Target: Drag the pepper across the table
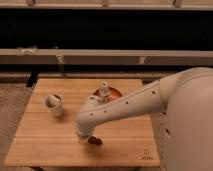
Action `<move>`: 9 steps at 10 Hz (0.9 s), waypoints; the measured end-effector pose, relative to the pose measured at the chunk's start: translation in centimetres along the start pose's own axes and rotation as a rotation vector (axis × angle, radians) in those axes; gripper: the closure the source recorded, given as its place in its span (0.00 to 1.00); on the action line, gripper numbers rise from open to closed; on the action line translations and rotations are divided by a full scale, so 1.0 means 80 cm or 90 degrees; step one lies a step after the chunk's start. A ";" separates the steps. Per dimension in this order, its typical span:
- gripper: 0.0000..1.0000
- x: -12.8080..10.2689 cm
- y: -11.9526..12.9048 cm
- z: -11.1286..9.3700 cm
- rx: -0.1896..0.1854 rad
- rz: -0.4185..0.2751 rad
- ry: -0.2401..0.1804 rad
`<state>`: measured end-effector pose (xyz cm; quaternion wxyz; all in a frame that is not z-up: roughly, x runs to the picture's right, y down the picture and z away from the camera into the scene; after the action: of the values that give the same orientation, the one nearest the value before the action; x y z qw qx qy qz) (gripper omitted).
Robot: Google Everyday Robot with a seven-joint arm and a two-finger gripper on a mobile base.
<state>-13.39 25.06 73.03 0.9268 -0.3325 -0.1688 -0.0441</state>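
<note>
Now the gripper is held low above the surface near its front edge, fingers pressed together. The pepper is seen held at its tip, well apart from the plate and cup behind.
</note>
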 end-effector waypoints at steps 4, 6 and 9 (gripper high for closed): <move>1.00 -0.051 -0.004 0.002 -0.011 -0.071 -0.019; 1.00 -0.078 -0.007 0.005 -0.021 -0.099 -0.034; 1.00 -0.105 -0.012 0.014 -0.042 -0.144 -0.058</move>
<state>-21.81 24.76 71.53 0.8959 -0.3429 -0.2459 -0.1388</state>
